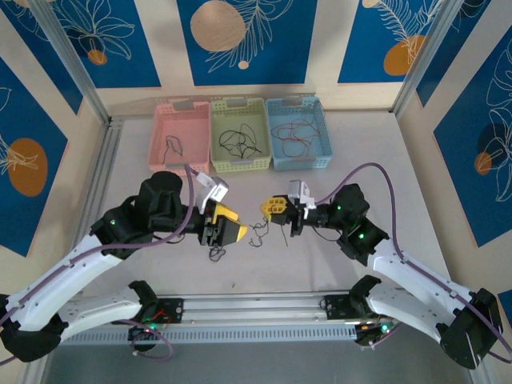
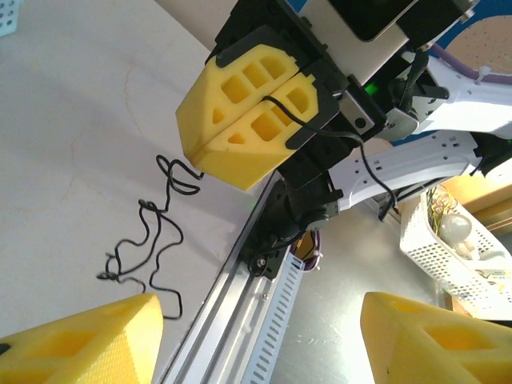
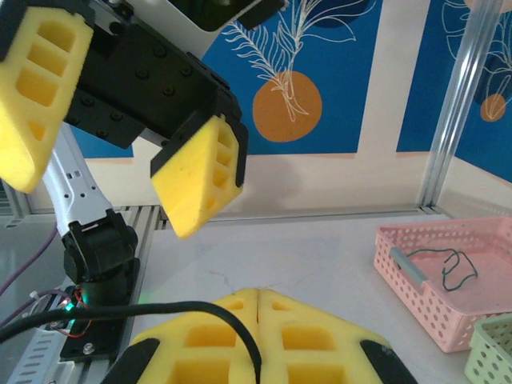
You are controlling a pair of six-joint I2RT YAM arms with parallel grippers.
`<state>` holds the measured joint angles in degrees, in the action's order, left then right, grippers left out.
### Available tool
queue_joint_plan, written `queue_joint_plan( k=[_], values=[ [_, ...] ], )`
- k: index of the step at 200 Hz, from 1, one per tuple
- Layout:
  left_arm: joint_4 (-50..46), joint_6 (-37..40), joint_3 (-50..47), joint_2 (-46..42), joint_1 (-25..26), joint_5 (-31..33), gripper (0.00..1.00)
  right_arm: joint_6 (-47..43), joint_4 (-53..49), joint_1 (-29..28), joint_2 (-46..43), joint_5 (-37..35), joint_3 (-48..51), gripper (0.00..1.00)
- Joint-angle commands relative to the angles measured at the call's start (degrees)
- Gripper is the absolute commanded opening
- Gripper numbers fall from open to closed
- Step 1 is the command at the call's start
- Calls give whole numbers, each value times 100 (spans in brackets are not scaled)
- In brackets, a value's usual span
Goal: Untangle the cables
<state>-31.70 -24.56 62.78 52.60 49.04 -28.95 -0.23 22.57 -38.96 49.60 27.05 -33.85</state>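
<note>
My right gripper (image 1: 270, 207) is shut on a thin black cable (image 2: 282, 110) that runs into the seam between its yellow fingers (image 3: 240, 324). From the fingertips the black cable (image 2: 164, 232) trails down in curls onto the table (image 1: 258, 233). A small knot (image 2: 108, 276) lies near its end. My left gripper (image 1: 232, 224) faces the right one, a short way to its left. The left gripper (image 2: 264, 344) is open, nothing between its yellow fingers (image 2: 88, 340). The right gripper (image 3: 258, 292) sits at the bottom of its own view.
Three baskets stand at the back: pink (image 1: 180, 136), green (image 1: 236, 134) and blue (image 1: 298, 133), each holding loose cables. The pink basket (image 3: 416, 280) holds a black strand (image 3: 452, 268). An aluminium rail (image 1: 256, 308) runs along the near edge. A white basket (image 2: 448, 256) stands beyond the rail.
</note>
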Motion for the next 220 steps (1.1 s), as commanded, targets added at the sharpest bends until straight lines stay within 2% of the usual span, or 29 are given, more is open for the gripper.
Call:
queue_joint_plan(
  k=[1, 37, 86, 135, 220],
  values=[
    [133, 141, -63, -41, 25, -65, 69, 32, -78, -75, -113, 124, 76, 4],
    [165, 258, -133, -9, 27, 103, 76, 637, -8, -85, -253, 138, 2, 4],
    [651, 312, -359, 66, 27, -18, 80, 1709, -323, -85, -293, -43, -285, 1],
    [1434, 302, -727, 105, 27, -343, 88, 2725, -152, -71, -309, -225, -333, 0],
    [2701, 73, -1344, 624, 36, -726, 93, 3946, -221, -37, -303, -749, -720, 0]
  ],
)
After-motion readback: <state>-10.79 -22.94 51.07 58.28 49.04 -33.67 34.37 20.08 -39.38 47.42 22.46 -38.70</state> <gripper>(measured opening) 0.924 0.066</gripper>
